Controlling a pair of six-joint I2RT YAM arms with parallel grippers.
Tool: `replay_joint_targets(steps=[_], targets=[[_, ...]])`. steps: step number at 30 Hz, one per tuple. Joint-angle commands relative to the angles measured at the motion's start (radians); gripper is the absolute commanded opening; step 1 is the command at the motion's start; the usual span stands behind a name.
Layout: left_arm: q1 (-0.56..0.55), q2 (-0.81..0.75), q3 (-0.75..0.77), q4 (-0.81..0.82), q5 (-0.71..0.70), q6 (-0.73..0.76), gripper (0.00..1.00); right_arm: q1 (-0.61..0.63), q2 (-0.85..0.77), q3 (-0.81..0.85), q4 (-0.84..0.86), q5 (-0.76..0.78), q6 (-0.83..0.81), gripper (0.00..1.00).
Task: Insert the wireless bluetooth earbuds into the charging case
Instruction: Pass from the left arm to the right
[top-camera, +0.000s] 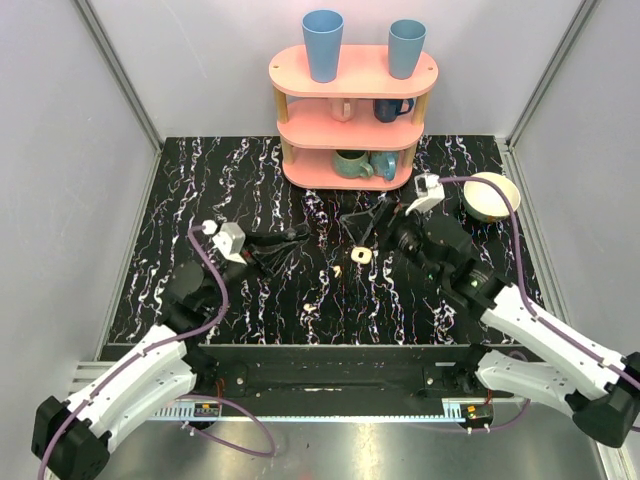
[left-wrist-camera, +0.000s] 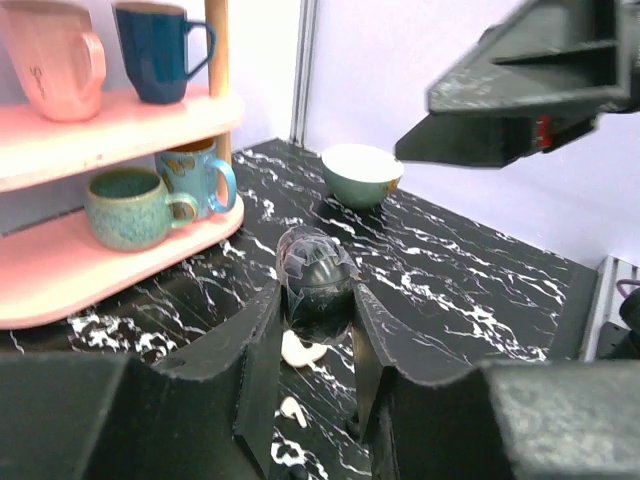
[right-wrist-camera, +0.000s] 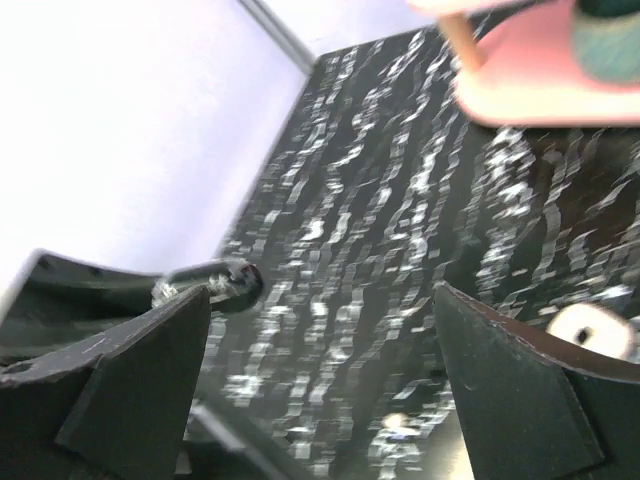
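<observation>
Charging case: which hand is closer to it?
Right. The right hand, open, is just beyond the charging case; the left hand, shut, is farther away on its left side.

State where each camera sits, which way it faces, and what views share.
Top external: above and behind the bases, looking down on the table; both arms, left gripper and right gripper show.
Left wrist: low over the table, facing pink shelf and bowl; its shut fingers pinch a dark rounded object.
Right wrist: low, facing the left wall across the table; its open fingers show.
Shared: shelf in all three; charging case also in all three.
</observation>
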Motion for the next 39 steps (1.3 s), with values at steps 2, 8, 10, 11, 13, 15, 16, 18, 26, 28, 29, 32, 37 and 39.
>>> replay_joint_targets(steps=[2, 8, 10, 11, 13, 15, 16, 18, 26, 28, 29, 32, 37, 39], targets=[[-0.003, 0.020, -0.128, 0.467, 0.066, 0.060, 0.00, -0.096, 0.077, -0.107, 0.225, -0.310, 0.620, 1.00], [-0.020, 0.084, -0.184, 0.690, 0.091, 0.059, 0.00, -0.091, 0.201, -0.068, 0.325, -0.429, 0.748, 0.99], [-0.023, 0.090, -0.194, 0.732, 0.092, 0.059, 0.00, -0.088, 0.230, -0.092, 0.444, -0.448, 0.800, 0.99], [-0.025, 0.098, -0.197, 0.747, 0.095, 0.059, 0.00, -0.088, 0.241, -0.109, 0.468, -0.448, 0.821, 0.99], [-0.029, 0.103, -0.200, 0.752, 0.099, 0.056, 0.00, -0.087, 0.265, -0.117, 0.525, -0.452, 0.846, 0.99], [-0.031, 0.112, -0.205, 0.773, 0.097, 0.050, 0.00, -0.088, 0.291, -0.115, 0.576, -0.464, 0.872, 0.99], [-0.032, 0.115, -0.208, 0.778, 0.097, 0.047, 0.00, -0.085, 0.301, -0.115, 0.600, -0.469, 0.880, 0.99], [-0.035, 0.123, -0.211, 0.787, 0.094, 0.045, 0.00, -0.079, 0.321, -0.109, 0.618, -0.475, 0.893, 0.98], [-0.046, 0.121, -0.225, 0.786, 0.031, 0.068, 0.00, -0.042, 0.356, -0.098, 0.673, -0.481, 0.913, 0.82], [-0.046, 0.117, -0.225, 0.777, 0.019, 0.077, 0.00, -0.031, 0.353, -0.100, 0.689, -0.478, 0.909, 0.75], [-0.048, 0.112, -0.225, 0.766, 0.016, 0.077, 0.00, -0.028, 0.348, -0.100, 0.686, -0.477, 0.903, 0.73], [-0.048, 0.106, -0.225, 0.747, -0.001, 0.085, 0.00, -0.018, 0.338, -0.109, 0.690, -0.471, 0.900, 0.67], [-0.051, 0.098, -0.225, 0.730, -0.017, 0.097, 0.00, -0.011, 0.327, -0.118, 0.681, -0.457, 0.892, 0.54], [-0.051, 0.101, -0.222, 0.721, -0.013, 0.099, 0.00, -0.010, 0.325, -0.121, 0.686, -0.458, 0.889, 0.46]])
